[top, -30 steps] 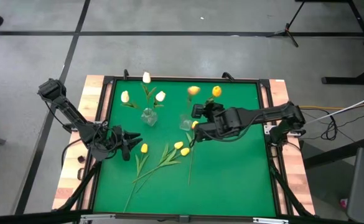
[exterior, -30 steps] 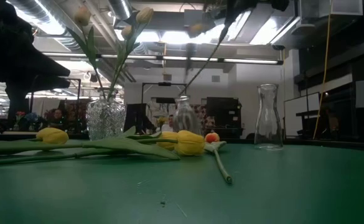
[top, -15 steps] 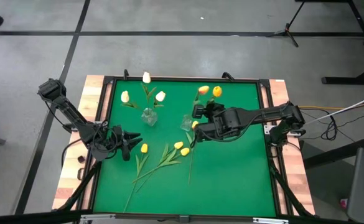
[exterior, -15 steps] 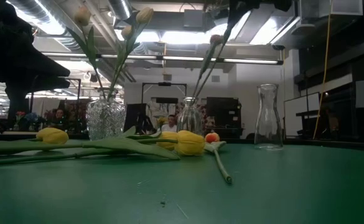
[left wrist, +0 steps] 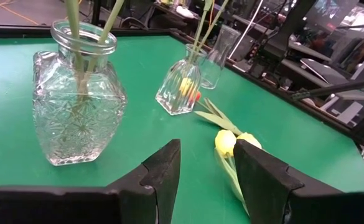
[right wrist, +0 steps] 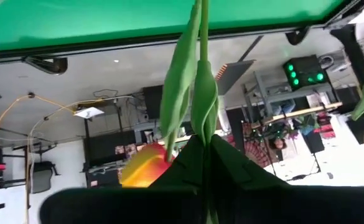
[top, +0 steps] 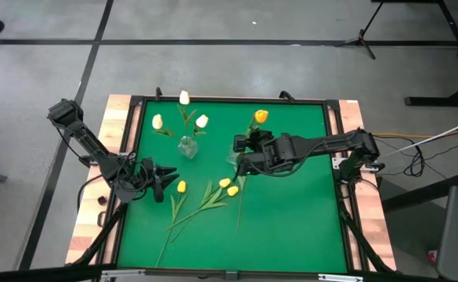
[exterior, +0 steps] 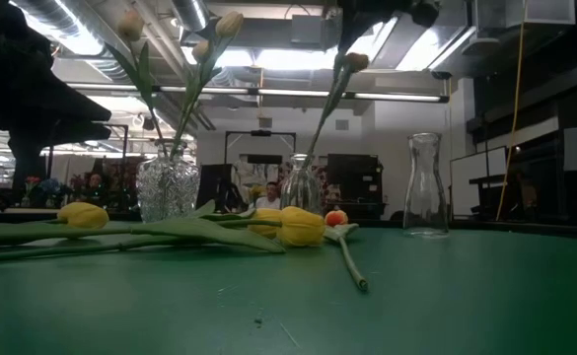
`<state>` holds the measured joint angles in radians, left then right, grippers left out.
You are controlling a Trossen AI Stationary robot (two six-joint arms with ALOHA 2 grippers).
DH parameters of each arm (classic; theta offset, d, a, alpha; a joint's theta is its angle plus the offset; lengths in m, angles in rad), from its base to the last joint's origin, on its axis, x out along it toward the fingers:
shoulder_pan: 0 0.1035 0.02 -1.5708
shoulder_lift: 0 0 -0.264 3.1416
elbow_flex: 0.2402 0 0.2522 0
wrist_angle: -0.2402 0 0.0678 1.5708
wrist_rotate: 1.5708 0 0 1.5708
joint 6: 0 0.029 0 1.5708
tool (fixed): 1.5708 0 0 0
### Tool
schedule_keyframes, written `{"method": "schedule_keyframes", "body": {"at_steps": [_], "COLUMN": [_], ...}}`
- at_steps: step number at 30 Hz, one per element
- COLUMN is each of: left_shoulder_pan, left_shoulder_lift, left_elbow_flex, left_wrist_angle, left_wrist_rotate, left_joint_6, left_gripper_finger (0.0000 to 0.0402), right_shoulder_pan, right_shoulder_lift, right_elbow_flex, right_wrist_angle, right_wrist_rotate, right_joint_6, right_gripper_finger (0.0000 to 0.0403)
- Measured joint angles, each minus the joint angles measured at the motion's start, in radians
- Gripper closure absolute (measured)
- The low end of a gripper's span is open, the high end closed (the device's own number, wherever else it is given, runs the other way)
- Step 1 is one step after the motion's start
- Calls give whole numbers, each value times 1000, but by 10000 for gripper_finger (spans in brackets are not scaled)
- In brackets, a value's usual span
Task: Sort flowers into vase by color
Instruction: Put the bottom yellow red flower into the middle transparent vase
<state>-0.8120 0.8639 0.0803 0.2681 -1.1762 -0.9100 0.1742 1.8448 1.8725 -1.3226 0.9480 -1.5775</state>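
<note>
My right gripper (top: 250,139) is raised above the small glass vase (top: 232,154) (exterior: 300,184) and is shut on an orange-yellow tulip (top: 261,116) (exterior: 355,61). That tulip's stem (exterior: 324,108) slants down into the vase's neck beside a second stem. A cut-glass vase (top: 187,146) (left wrist: 77,102) holds three white tulips (top: 184,97) by their stems. Three yellow tulips (top: 181,186) (top: 229,186) lie flat on the green mat. My left gripper (top: 164,176) (left wrist: 206,171) is open, low over the mat by the left edge. A yellow head (left wrist: 231,142) lies ahead of it. My right gripper pinches the tulip's stem and leaves (right wrist: 201,127) between its two fingers, just below the orange-yellow head (right wrist: 145,168). The fingers come roughly level from the table's right and lie across the stem. The tulip stands tilted, and its lower stem reaches down into the small vase.
An empty glass carafe (exterior: 424,184) stands to the right of the small vase in the low view. A loose stem (top: 239,205) and a small orange-red head (exterior: 336,218) lie on the mat. The mat has a dark raised frame (top: 337,117), and its near right corner is bare.
My right gripper has shifted toward the table's left, over the small vase, still shut on the stem. The held tulip has swung more upright: its head has moved left toward the other orange head, and its stem now runs into the vase's neck.
</note>
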Motion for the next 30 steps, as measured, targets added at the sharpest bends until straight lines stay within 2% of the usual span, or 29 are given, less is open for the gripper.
{"method": "schedule_keyframes", "body": {"at_steps": [11, 15, 19, 22, 30], "left_shoulder_pan": [0, 0, 0, 0, 0], "left_shoulder_lift": [0, 0, 0, 0, 0], "left_elbow_flex": [0, 0, 0, 0, 0], "left_wrist_angle": [-15, -21, -23, -23, -23], "left_wrist_rotate": [-12, -16, -18, -18, -19], "left_joint_6": [0, 0, 0, 0, 0], "left_gripper_finger": [254, 254, 254, 254, 254], "right_shoulder_pan": [-48, -50, -50, -51, -61], "right_shoulder_lift": [55, 53, 53, 53, 53], "right_elbow_flex": [-1, 0, 0, 0, 0], "right_wrist_angle": [88, 132, 147, 147, 147], "right_wrist_rotate": [-35, -126, -173, -224, -222], "right_joint_6": [0, 3, 7, 34, 189], "right_gripper_finger": [380, 373, 372, 369, 326]}}
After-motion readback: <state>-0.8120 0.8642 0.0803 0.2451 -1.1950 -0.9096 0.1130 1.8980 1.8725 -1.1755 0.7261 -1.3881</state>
